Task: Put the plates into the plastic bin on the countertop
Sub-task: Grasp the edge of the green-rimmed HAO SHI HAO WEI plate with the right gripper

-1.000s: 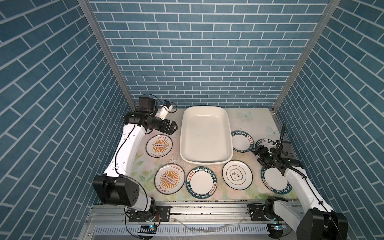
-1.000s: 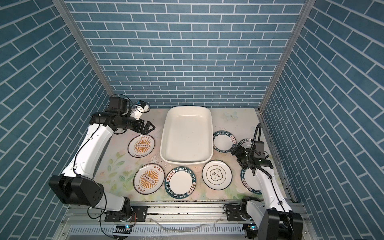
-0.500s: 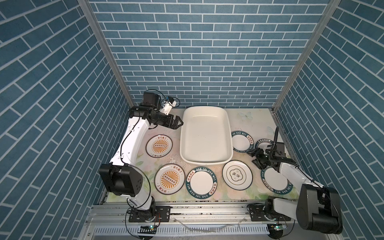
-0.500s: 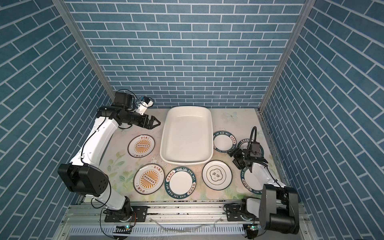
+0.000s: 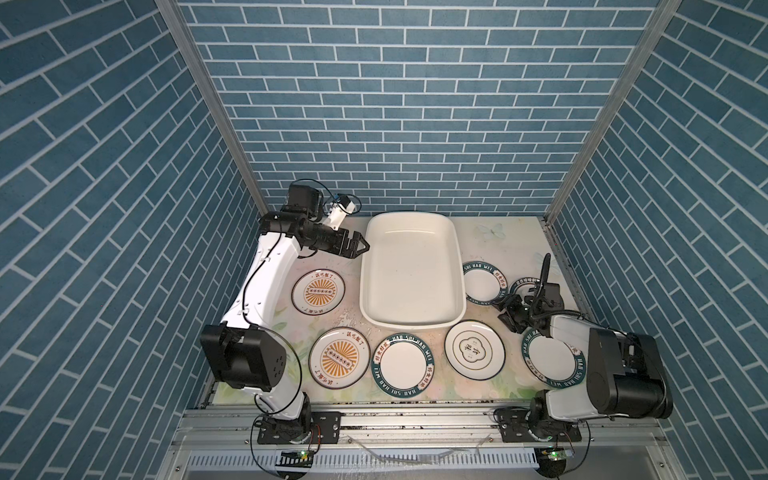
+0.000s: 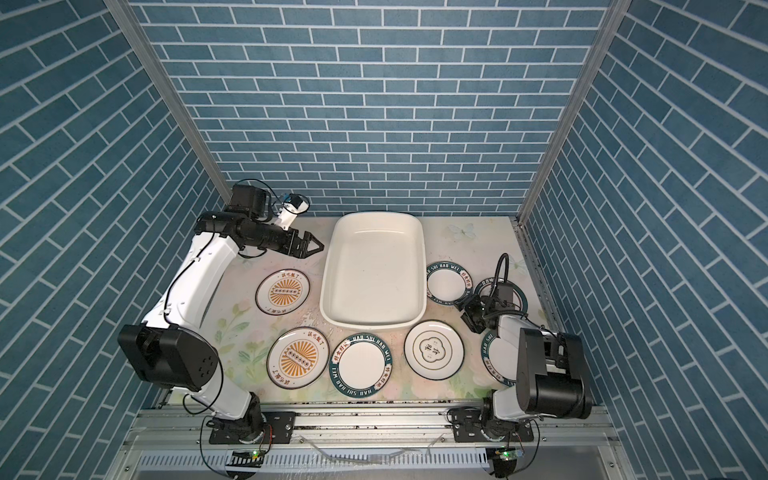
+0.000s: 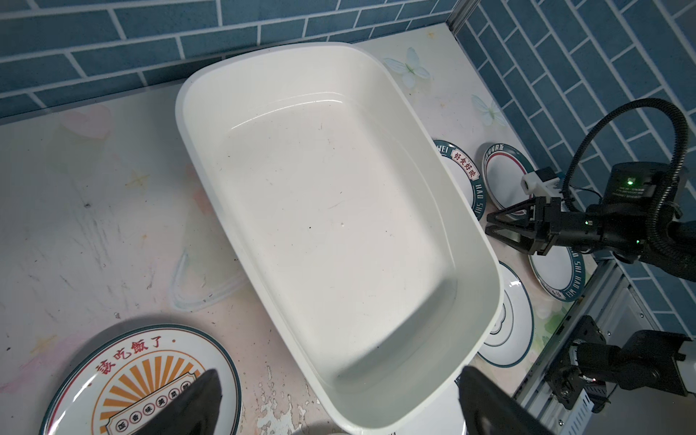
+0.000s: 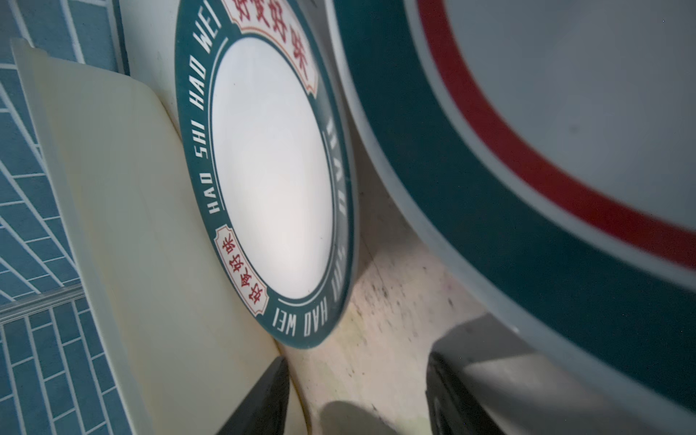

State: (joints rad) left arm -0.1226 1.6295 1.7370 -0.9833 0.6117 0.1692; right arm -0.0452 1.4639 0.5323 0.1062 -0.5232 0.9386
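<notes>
The bin (image 5: pixel 411 270) is standing in the middle of the countertop (image 5: pixel 505 245), close to the back wall. At its left a far orange plate (image 5: pixel 318 291) is lying, and a near orange plate (image 5: pixel 338 357) is lying closer to the front edge. A front green plate (image 5: pixel 402 365) and an emblem plate (image 5: pixel 474 350) are following it in a row before the bin. At the right of the bin a back green plate (image 5: pixel 484 278) is lying just beside the bin wall. A red-ringed plate (image 7: pixel 502 180) is lying next to it, and a right green plate (image 5: pixel 548 361) is partly hidden under the right arm (image 5: pixel 569 332). All seven are lying flat on the countertop, outside the bin. The left gripper (image 5: pixel 360 245) is hovering beside the far left corner of the bin, its jaws standing wide apart. The right gripper (image 7: pixel 489 225) is reaching low over the countertop between the back green plate and the red-ringed plate. Its jaws are standing partly apart, and its wrist view is showing bare countertop between them.
</notes>
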